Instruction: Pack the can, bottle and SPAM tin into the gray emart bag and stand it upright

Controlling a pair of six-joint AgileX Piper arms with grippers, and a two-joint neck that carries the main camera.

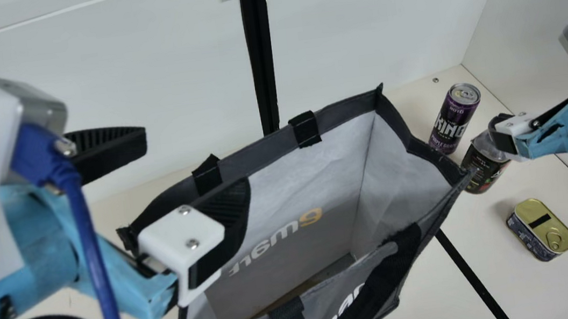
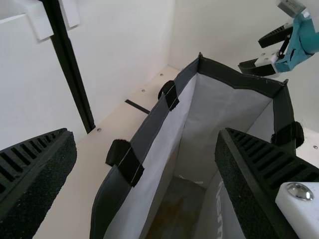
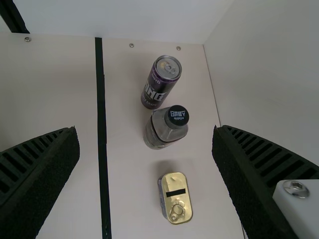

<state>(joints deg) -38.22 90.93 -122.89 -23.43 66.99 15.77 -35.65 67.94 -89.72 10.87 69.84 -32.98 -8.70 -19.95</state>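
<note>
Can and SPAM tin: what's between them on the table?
The bottle, standing upright between the can and the SPAM tin. The right wrist view shows it.

Ahead of the left gripper (image 1: 192,162), the gray emart bag (image 2: 202,119) looks like matt coated cloth, its lining smooth and lightly creased, its handles (image 1: 408,248) of coarse black webbing. Its own finger pads (image 2: 44,191) are ribbed, with rough, grainy sides. Ahead of the right gripper (image 1: 504,136) are a glossy metal can (image 3: 158,88), a clear, shiny plastic bottle (image 3: 160,133) with a smooth cap (image 3: 178,115), and a polished gold metal tin (image 3: 184,200), on smooth, matt tabletop (image 3: 132,199).
</note>
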